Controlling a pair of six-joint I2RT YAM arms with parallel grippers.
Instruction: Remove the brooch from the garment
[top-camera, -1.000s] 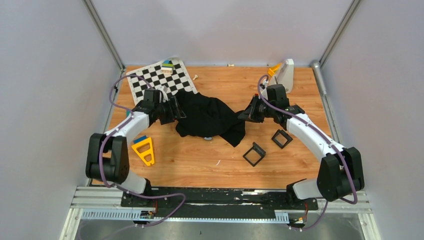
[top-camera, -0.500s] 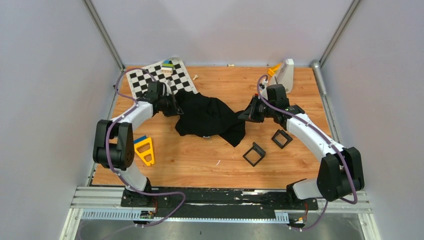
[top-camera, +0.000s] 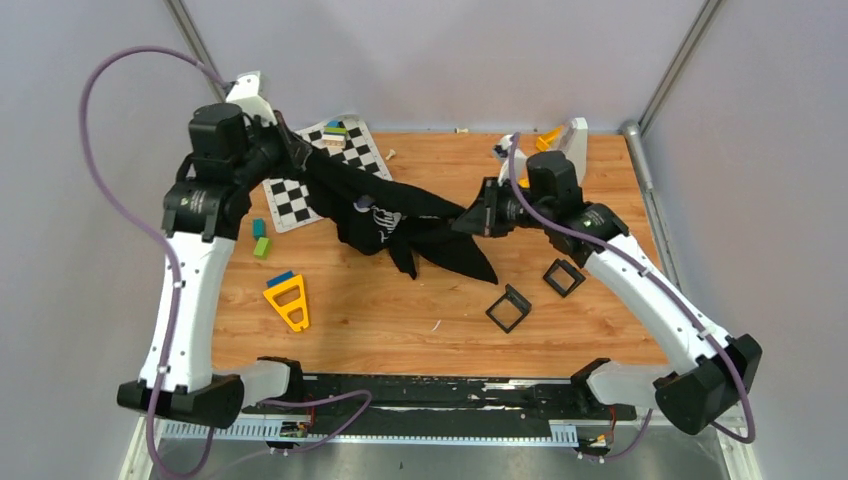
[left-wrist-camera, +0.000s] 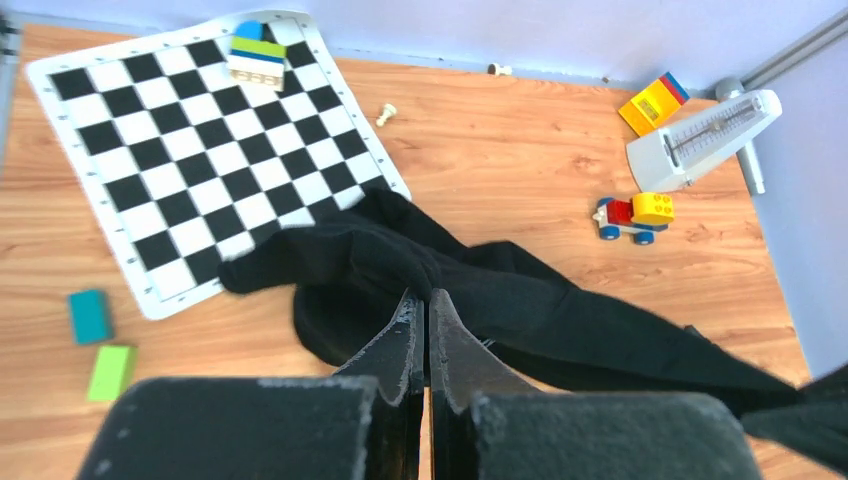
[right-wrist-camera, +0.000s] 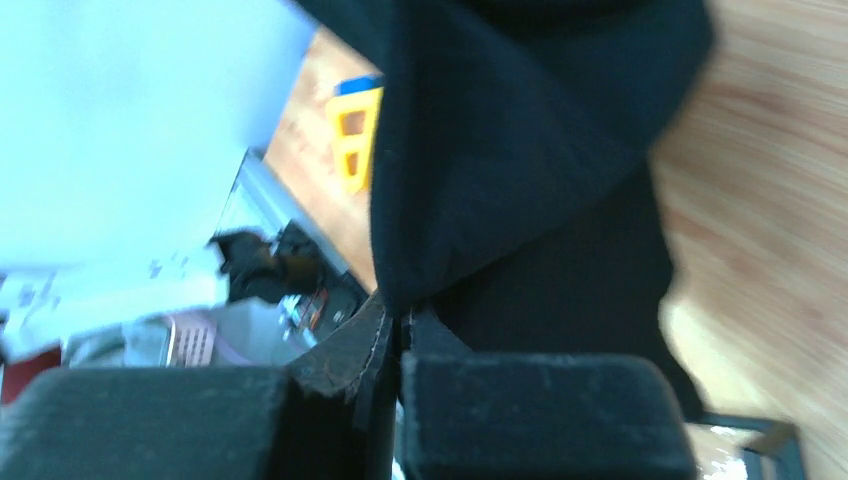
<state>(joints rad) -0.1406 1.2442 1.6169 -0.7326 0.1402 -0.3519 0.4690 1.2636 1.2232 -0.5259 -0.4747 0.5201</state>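
The garment (top-camera: 420, 232) is a black shirt with a small white print, pulled into a sagging band above the table between both arms. My left gripper (top-camera: 289, 150) is raised high at the back left, shut on the shirt's left end. The left wrist view shows those jaws pressed together on a fold of the black cloth (left-wrist-camera: 520, 300). My right gripper (top-camera: 468, 222) is shut on the shirt's right end, and dark fabric (right-wrist-camera: 520, 150) hangs over its tips (right-wrist-camera: 400, 318). The brooch seems to be the small round bluish badge beside the white print.
A chessboard mat (top-camera: 292, 200) with a stack of coloured blocks lies under the raised left arm. A yellow triangle (top-camera: 288, 302) and small green and teal blocks (top-camera: 260, 240) lie at the left. Two black square frames (top-camera: 508, 308) (top-camera: 563, 277) sit right of centre. A white metronome (top-camera: 572, 145) stands at the back right.
My left gripper shut on the shirt's left end, then rose up and back, lifting the cloth off the table and stretching it. The right gripper kept its hold and shifted slightly left.
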